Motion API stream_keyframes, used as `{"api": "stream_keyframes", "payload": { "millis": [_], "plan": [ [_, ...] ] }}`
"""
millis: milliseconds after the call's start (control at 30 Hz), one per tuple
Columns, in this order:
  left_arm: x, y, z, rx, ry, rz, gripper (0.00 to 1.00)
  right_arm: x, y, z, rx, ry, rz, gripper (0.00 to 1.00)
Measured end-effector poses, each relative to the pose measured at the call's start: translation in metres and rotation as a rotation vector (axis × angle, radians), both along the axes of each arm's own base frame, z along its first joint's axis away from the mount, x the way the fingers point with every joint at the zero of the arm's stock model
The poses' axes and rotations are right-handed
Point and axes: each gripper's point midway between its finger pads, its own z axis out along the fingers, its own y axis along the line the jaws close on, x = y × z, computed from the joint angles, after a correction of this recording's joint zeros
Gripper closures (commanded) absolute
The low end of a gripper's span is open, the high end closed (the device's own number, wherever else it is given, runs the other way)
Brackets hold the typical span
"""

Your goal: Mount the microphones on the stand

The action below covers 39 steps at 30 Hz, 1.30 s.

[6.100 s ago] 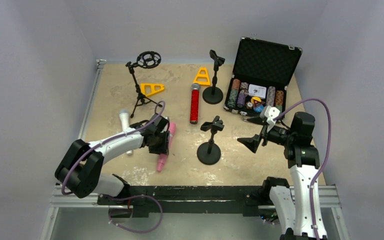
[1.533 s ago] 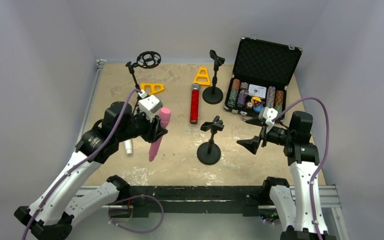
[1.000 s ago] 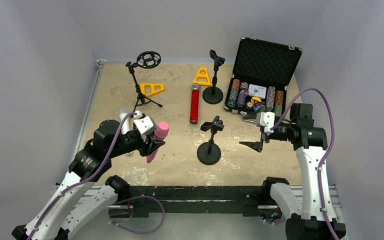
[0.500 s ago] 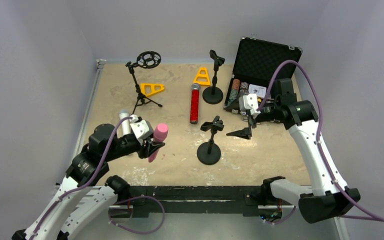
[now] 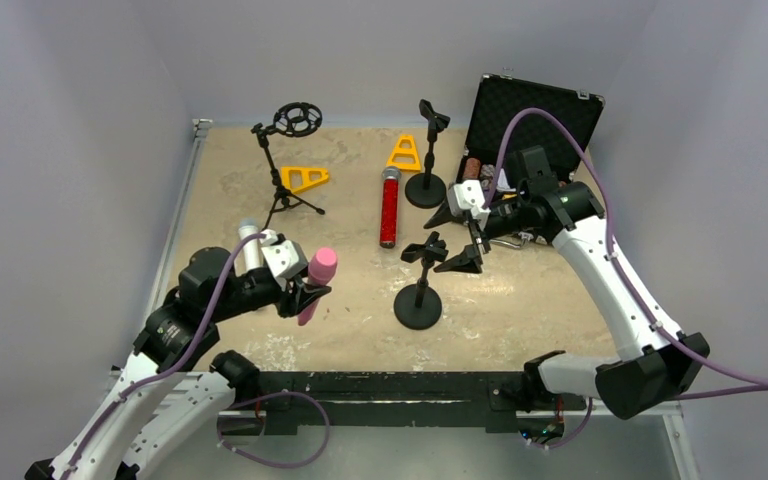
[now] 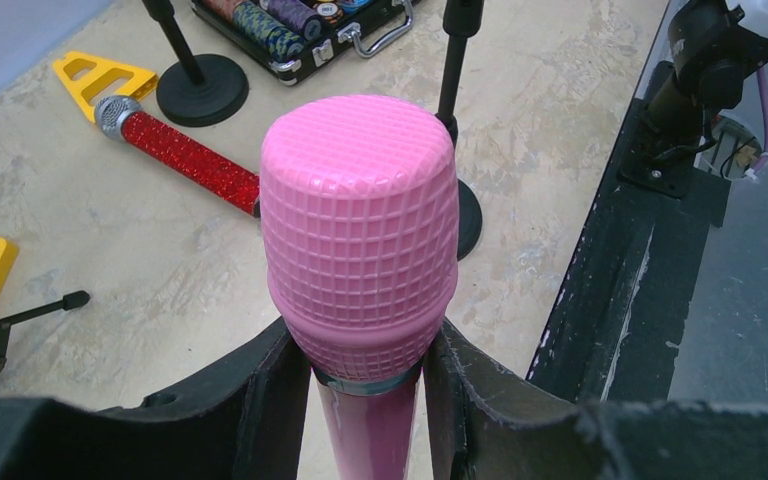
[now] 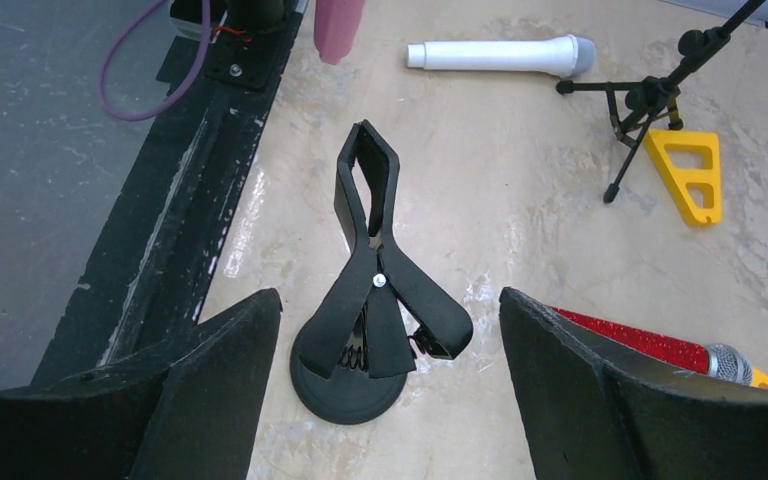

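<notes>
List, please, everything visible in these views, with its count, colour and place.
Pink mic: one, pink, held upright, near left.
White mic: one, white with grey head, lying at the left.
Red mic: one, glittery red, lying mid-table.
Clip stands: two, black; one near centre, one at the back.
Tripod stand: one, black, far left.
Wedges: two, yellow, far side.
Case: one, black, open, far right, chips inside.
Table: one, beige.
Left gripper: shut on the pink mic.
Right gripper: open, over the near clip stand.
</notes>
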Motion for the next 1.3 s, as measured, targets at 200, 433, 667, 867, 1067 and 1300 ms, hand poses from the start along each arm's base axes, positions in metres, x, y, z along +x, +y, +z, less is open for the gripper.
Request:
{"api": "stream_keyframes", "payload": {
  "millis": [200, 433, 667, 867, 1067, 1300],
  "plan": [
    [-0.001, 0.000, 0.000, -0.003, 0.001, -0.006, 1.00, -0.001, 0.001, -0.001, 0.001, 0.010, 0.007, 0.49],
    [-0.003, -0.008, 0.014, -0.065, -0.021, -0.038, 1.00, -0.002, 0.003, -0.001, 0.002, 0.013, 0.022, 0.97],
    [0.006, -0.042, 0.054, -0.224, 0.010, -0.141, 1.00, -0.004, 0.002, -0.001, 0.000, 0.033, 0.012, 0.99],
    [0.017, -0.078, 0.077, -0.301, 0.050, -0.227, 1.00, -0.007, 0.001, 0.000, 0.003, 0.040, -0.003, 0.99],
    [0.013, -0.106, 0.107, -0.355, 0.027, -0.315, 1.00, -0.007, 0.001, 0.000, 0.002, 0.053, -0.011, 1.00],
    [0.016, -0.132, 0.117, -0.364, 0.020, -0.361, 1.00, -0.007, 0.001, 0.000, 0.002, 0.058, -0.012, 1.00]
  ]
}}
